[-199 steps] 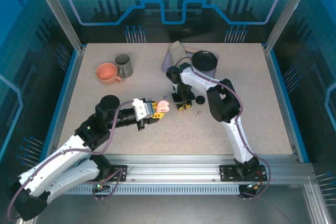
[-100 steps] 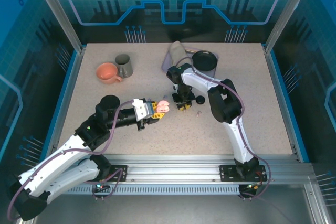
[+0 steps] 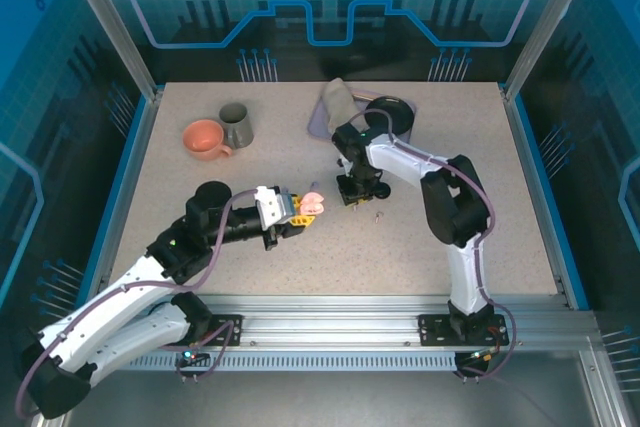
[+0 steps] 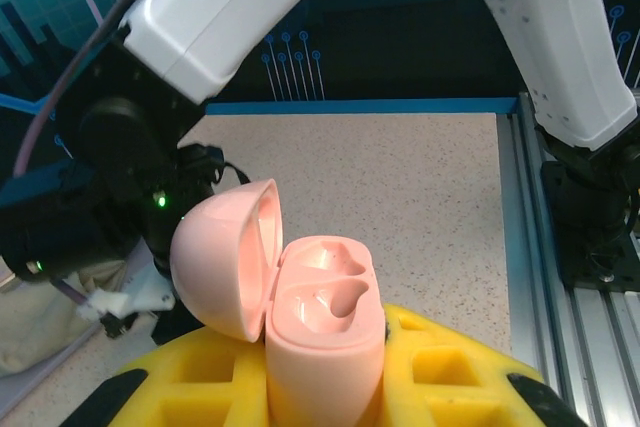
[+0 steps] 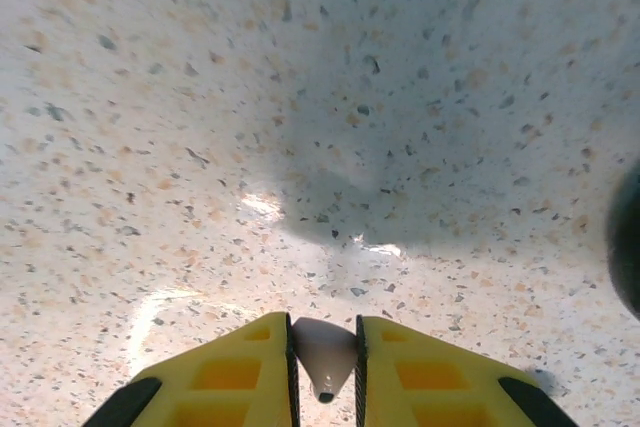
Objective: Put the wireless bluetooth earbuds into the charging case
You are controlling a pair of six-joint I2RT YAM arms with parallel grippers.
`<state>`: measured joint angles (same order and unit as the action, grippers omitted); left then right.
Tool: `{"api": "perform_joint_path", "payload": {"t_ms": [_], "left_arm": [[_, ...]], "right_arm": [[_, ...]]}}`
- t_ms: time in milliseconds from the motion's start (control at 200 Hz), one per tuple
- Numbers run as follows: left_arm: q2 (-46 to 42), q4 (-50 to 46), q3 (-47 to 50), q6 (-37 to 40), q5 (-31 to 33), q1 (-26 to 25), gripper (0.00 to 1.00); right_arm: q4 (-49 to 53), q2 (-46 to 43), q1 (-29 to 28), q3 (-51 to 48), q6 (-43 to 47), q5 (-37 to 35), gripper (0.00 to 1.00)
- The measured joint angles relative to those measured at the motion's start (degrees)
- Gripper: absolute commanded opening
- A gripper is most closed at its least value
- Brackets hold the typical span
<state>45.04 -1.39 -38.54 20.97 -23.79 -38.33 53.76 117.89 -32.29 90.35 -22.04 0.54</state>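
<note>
Right arm point(image 3: 452, 209) swung rightward, end effector point(image 5: 323, 327) pinching pale earbud point(image 5: 322, 355).

Speckled beige tabletop point(image 3: 417, 237). Orange cup point(image 3: 205, 139) and grey mug point(image 3: 236, 125) set side by side far left; cloth point(image 3: 333, 105) and black dish point(image 3: 392, 115) laid far centre.

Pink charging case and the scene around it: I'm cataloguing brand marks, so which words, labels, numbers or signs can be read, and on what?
No readable text in any view.
On the open pink clamshell charging case: nothing, plain inside and out.
On the small pale earbud between the yellow plastic fingers: nothing.
On the blue backdrop panel: a gear emblem and circuit lines, no letters.
On the orange cup and grey mug: too small to tell.
</note>
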Motion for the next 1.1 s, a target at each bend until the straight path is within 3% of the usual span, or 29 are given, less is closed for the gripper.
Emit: {"api": "perform_joint_path", "payload": {"t_ms": [555,1101], "left_arm": [[6.3,9.0,2.8,-9.1,0.0,0.0,0.00],[15.7,14.0,0.9,-13.6,-0.7,-0.2,0.00]], "right_arm": [[-15.5,-27.8,4.9,-16.0,4.2,11.3,0.19],[-16.4,-49.9,6.8,-16.7,9.6,28.5,0.20]]}}
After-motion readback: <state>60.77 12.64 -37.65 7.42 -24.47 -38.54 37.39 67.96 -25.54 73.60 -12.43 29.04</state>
